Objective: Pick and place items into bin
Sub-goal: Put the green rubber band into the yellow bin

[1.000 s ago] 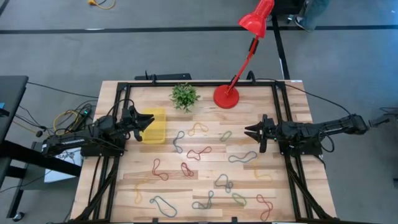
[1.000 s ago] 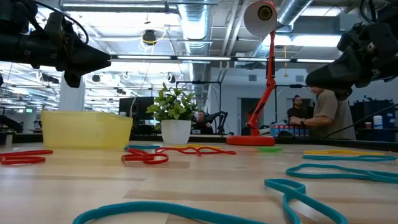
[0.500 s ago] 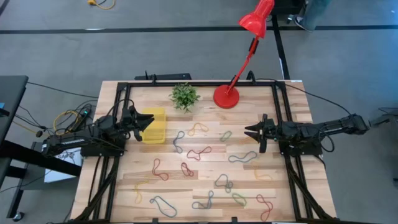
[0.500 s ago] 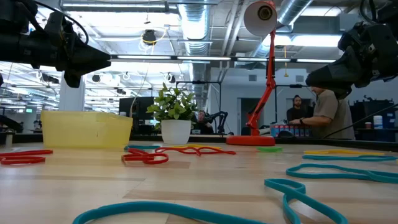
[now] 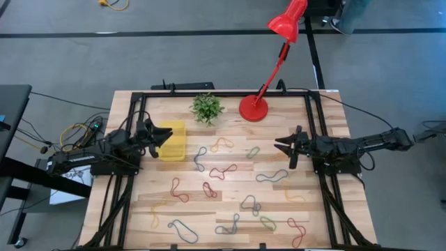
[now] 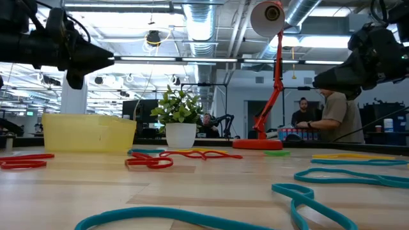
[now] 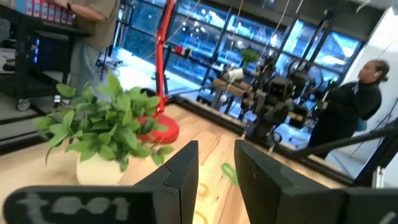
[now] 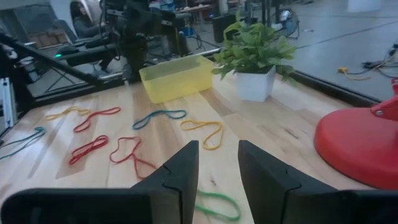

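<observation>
With both the left claw (image 5: 165, 135) and right claw (image 5: 280, 146) slightly apart and empty, pinch one strand of the light, floppy loops (image 5: 223, 170) strewn mid-desk, bin (image 5: 174, 141) near the left edge.

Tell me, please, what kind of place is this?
Probably a robotics lab or workshop: exposed ceiling ducts, another robot arm rig on a bench behind, and people working at tables nearby.

On the desk (image 5: 320, 104), the bin (image 5: 173, 141) sits at the left side, the plant (image 5: 207, 107) and lamp (image 5: 254, 108) along the back edge. Loops (image 5: 223, 170) lie scattered across the middle and front. The left gripper (image 5: 164, 137) hangs over the bin; the right gripper (image 5: 280, 147) is over the desk's right side.
</observation>
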Robot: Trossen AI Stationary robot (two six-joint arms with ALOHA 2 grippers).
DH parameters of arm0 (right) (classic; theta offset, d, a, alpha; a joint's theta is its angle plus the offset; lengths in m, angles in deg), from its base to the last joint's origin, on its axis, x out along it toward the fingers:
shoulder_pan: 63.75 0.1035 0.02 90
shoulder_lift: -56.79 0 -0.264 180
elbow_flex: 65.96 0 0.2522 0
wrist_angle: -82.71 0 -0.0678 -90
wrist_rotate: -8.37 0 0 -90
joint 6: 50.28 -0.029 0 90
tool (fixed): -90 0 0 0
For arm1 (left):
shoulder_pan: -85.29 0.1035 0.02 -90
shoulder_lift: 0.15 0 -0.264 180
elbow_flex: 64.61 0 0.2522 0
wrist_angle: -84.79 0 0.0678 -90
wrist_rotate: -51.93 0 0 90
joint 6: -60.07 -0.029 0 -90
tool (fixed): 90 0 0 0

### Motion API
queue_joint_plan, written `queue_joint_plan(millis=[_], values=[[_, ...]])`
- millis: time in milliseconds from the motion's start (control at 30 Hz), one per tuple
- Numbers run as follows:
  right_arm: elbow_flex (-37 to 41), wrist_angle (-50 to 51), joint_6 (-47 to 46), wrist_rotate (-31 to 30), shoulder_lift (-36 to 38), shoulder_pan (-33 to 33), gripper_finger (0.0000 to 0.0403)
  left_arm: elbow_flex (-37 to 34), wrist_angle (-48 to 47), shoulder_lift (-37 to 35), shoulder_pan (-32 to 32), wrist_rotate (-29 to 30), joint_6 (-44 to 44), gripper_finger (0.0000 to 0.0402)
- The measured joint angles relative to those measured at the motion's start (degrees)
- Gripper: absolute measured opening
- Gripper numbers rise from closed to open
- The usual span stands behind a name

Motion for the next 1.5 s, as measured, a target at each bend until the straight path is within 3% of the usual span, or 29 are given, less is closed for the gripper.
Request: queue_joint_plan(millis=[233,433,533,667,900,1067,1200,1367,1500], values=[[0.00,-5.80,1.11,0.30,-0.02,-0.29,0.0107,-0.01,1.82,0.02,0.04,6.69,4.81,0.0093],[-2.23,-7.74,1.07,3.39,-0.45,1.43,0.0107,-0.01,0.95,0.13,0.02,3.52,5.39,0.0093],[-4.29,-7.45,0.80,3.08,-4.47,3.04,0.0107,0.64,0.05,0.13,0.00,2.94,5.30,0.0093],[-9.65,-7.76,-0.44,1.09,-14.02,4.33,0.0107,5.15,-0.22,1.22,0.01,5.10,1.06,0.0093],[-21.84,0.76,-0.48,-2.81,-37.60,2.41,0.0107,14.85,-3.92,8.38,-0.13,5.79,-3.50,0.0093],[-29.51,7.48,1.29,4.40,-54.13,-1.26,0.0107,15.73,-5.78,15.54,-0.24,5.60,-2.83,0.0093],[-34.78,12.62,1.05,5.40,-64.76,-3.84,0.0107,15.78,-5.00,19.90,-0.24,5.51,-1.05,0.0093],[-41.02,18.23,2.46,7.19,-73.44,-7.38,0.0107,15.82,-4.86,21.81,-0.24,4.00,-0.13,0.0093],[-44.78,21.12,3.06,13.26,-77.23,-9.67,0.0107,15.86,-4.84,21.73,-0.26,1.79,-0.05,0.0093]])
